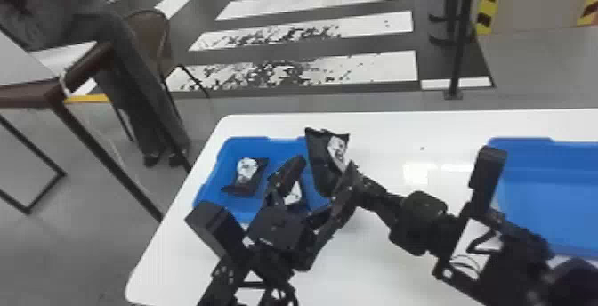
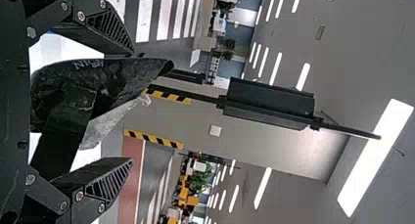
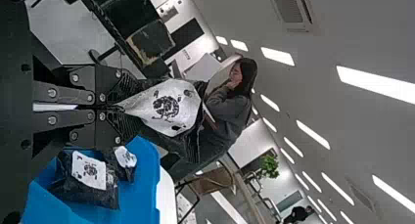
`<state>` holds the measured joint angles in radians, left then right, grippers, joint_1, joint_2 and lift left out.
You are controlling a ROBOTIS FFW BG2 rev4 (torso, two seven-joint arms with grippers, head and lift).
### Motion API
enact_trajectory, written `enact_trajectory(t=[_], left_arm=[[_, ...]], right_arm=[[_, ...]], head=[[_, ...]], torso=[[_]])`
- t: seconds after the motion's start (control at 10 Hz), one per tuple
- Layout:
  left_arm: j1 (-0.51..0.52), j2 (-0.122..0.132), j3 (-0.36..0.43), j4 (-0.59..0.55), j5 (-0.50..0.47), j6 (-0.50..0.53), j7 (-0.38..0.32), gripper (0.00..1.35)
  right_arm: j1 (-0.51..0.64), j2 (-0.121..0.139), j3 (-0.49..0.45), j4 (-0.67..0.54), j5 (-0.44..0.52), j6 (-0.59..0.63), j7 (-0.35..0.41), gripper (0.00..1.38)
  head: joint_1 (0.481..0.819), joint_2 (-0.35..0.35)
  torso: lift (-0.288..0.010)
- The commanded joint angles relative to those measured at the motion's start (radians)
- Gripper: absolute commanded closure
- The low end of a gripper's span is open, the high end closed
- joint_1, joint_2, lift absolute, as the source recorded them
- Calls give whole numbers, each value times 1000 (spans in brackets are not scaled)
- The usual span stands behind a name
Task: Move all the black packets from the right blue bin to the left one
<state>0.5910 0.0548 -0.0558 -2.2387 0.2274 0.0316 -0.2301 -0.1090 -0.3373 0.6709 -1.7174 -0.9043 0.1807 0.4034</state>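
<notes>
Left gripper (image 1: 325, 167) stands open at the left bin's right side, with a black packet (image 1: 318, 160) upright between its fingers. From the right, the right gripper (image 1: 370, 189) holds this packet. In the left wrist view the left gripper (image 2: 132, 106) has the packet (image 2: 98, 82) near one finger. The right wrist view shows the right gripper (image 3: 122, 105) shut on the packet (image 3: 169, 106) by one end. Left blue bin (image 1: 240, 144) contains a packet (image 1: 256, 180) and another (image 1: 294, 192) partly behind the left gripper. The right blue bin (image 1: 551, 189) is partly covered by the right arm.
Both bins stand on a white table (image 1: 382, 136), whose left edge slants down toward the robot. The right arm crosses over the table between the bins. Beyond the table's left side are a dark-framed table (image 1: 53, 98) and a chair (image 1: 151, 25).
</notes>
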Motion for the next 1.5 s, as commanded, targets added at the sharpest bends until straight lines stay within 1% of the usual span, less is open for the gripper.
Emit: enact_trajectory(t=[0.0, 0.3, 0.4, 0.6, 0.7, 0.9, 1.1, 1.3, 1.4], left_arm=[[-2, -1, 0, 7, 2, -12, 0, 274], [-2, -3, 0, 16, 4, -19, 0, 274], [-5, -4, 2, 16, -14, -15, 2, 311], [-5, -4, 8, 4, -30, 47, 9, 900], [-2, -4, 12, -8, -20, 98, 14, 941], [0, -4, 12, -16, -16, 79, 22, 1213], [-2, -4, 10, -16, -14, 76, 22, 1213], [-2, -3, 8, -16, -16, 59, 22, 1213], [-2, -3, 6, -16, -16, 49, 20, 1213]], right_arm=[[-9, -5, 39, -2, -15, -2, 0, 1122], [-11, -9, 71, -9, -31, -2, 0, 1122], [-14, -11, 75, -12, -33, -4, 0, 1122], [-11, -12, 81, -14, -35, -4, 0, 1122], [-11, -14, 81, -17, -37, -4, 2, 1122], [-14, -14, 81, -14, -41, -4, 0, 1122], [-16, -12, 81, -12, -51, -14, 0, 1122], [-24, -6, 79, 13, -85, -53, 0, 1121], [-31, -2, 77, 30, -111, -65, 0, 1029]], head=[[695, 324], [695, 350], [695, 350], [695, 350], [695, 350], [695, 350], [695, 350], [695, 350], [695, 350]], torso=[[-140], [-140], [-140], [-140], [-140], [-140], [-140], [-140], [-140]])
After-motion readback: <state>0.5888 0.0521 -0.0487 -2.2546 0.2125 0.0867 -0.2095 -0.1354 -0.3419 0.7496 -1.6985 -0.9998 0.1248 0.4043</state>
